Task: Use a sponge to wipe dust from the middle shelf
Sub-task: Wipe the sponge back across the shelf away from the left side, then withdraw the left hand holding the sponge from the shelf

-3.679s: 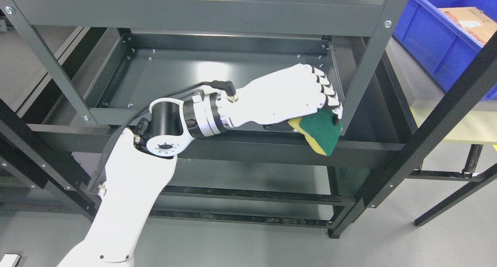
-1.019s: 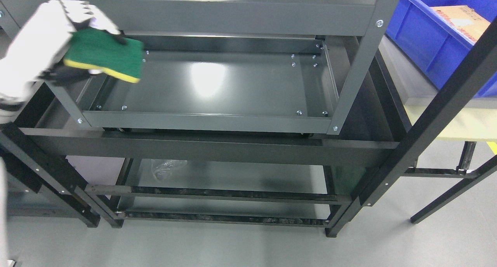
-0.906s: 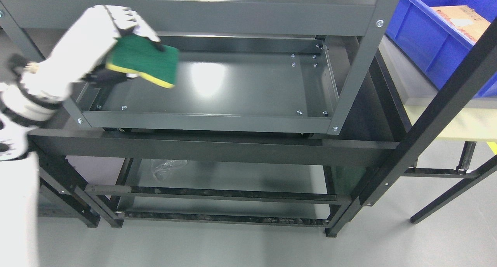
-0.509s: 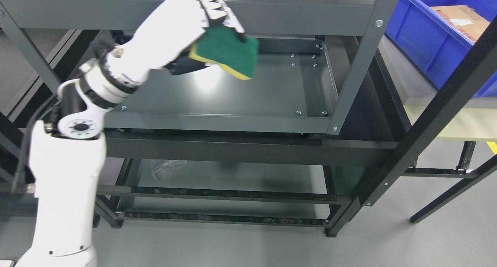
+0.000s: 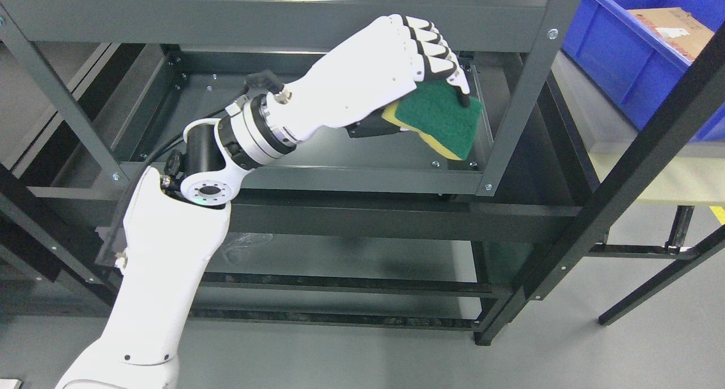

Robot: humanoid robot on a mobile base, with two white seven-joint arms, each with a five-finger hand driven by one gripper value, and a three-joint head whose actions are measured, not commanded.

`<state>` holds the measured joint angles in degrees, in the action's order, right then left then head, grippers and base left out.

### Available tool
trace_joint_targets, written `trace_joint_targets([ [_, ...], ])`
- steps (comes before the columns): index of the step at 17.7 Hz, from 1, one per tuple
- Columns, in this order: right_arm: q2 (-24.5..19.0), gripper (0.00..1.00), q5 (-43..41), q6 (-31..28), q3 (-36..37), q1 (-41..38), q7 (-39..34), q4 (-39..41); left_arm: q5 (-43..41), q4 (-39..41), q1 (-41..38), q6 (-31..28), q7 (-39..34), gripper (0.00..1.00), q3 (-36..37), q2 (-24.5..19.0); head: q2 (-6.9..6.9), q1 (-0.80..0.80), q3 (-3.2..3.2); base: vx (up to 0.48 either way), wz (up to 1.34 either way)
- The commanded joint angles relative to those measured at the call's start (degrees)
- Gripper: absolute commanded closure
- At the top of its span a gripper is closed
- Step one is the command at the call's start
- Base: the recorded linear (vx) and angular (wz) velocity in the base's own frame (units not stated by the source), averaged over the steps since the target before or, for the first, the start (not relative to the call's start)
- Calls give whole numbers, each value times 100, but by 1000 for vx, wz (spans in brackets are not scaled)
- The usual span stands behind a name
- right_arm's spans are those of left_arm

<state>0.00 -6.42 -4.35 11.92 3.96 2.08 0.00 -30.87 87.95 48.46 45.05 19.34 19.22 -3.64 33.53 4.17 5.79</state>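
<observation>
So the left hand, a white plastic thing on a jointed white arm, comes in from the lower left and reaches across the dark grey metal middle shelf toward its right end. Its fingers are curled down over the top edge of one green and yellow rectangular sponge, with the thumb tucked underneath, so it's properly clamped on it. The sponge hangs tilted just below the fingertips, green scrubby face up and toward the camera, yellow foam showing along the lower edge. It sits over the shelf's right end; I can't tell if it's actually touching the surface.

Stuff in the way: the grey upright post stands just right of the fingertips, pretty close to the sponge's corner, and the grey top shelf rail runs right behind the knuckles. Further right of the fingers, past a black diagonal frame bar, there's one blue plastic bin with one brown cardboard box in it. Well below the hand, a crumpled bit of clear plastic lies on the lower shelf.
</observation>
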Motion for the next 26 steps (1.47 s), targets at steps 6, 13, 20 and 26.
trace_joint_targets([
  [6, 100, 0, 0, -4, 3, 0, 3, 100, 2336, -383, -2973, -1179, -851, 100, -355, 264, 0, 0, 0, 0, 0],
  [13, 100, 0, 0, -4, 3, 0, 3, 100, 3746, -52, -3202, -3264, -1082, 100, -2632, 264, 0, 0, 0, 0, 0],
  [20, 100, 0, 0, -4, -5, 0, 3, 100, 3974, 1374, -4073, -3784, -1082, 100, -3080, 264, 0, 0, 0, 0, 0],
  [26, 100, 0, 0, -4, -5, 0, 3, 100, 4080, 1374, -4091, -4003, -1081, 100, -3162, 264, 0, 0, 0, 0, 0],
])
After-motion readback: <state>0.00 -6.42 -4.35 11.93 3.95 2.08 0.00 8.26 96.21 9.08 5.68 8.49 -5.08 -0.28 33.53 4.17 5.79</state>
